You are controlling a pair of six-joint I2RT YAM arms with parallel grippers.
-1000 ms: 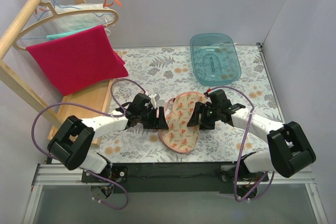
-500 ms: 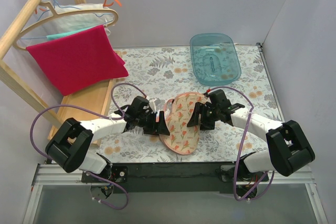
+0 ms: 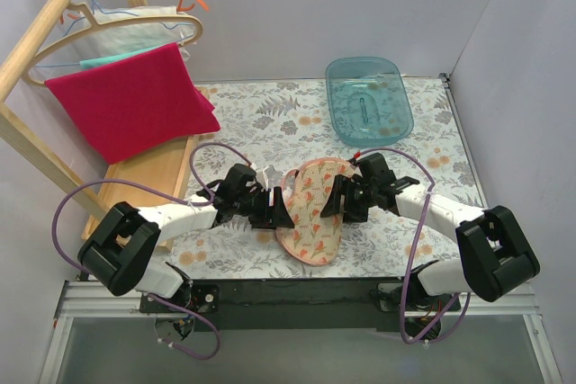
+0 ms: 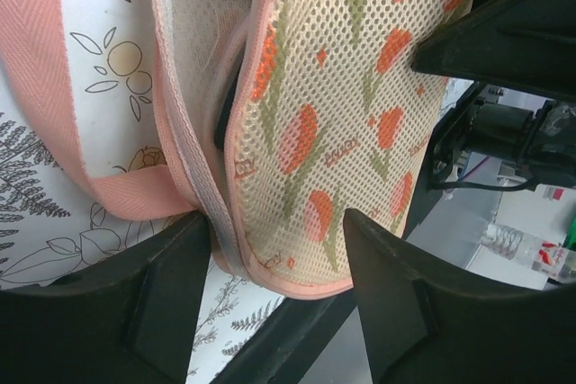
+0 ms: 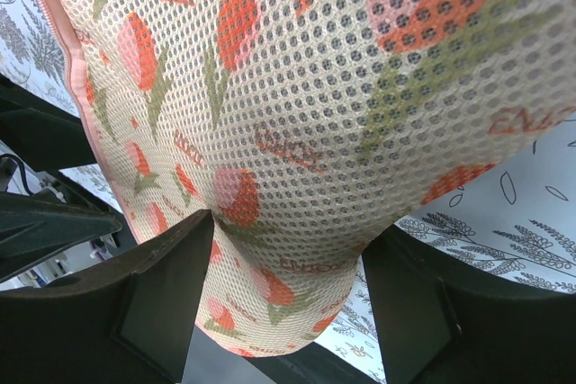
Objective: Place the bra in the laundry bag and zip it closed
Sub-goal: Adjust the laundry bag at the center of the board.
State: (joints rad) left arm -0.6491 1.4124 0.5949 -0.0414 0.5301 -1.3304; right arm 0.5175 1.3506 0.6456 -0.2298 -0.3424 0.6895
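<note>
Your laundry bag [image 3: 310, 209] lies on the table [image 3: 270, 123], toward its 6 o'clock edge. Your right gripper [image 3: 329, 200] is clamped on the bag's waist from 3 o'clock. Your left gripper [image 3: 281, 210], at 9 o'clock, straddles the bag's gaping pink edge, and you cannot tell whether it pinches. A dark strip [image 4: 223, 114] shows inside the gap.

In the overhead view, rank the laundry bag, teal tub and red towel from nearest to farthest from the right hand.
1. Laundry bag, against the right hand.
2. Teal tub, behind it.
3. Red towel, hanging far left.
</note>
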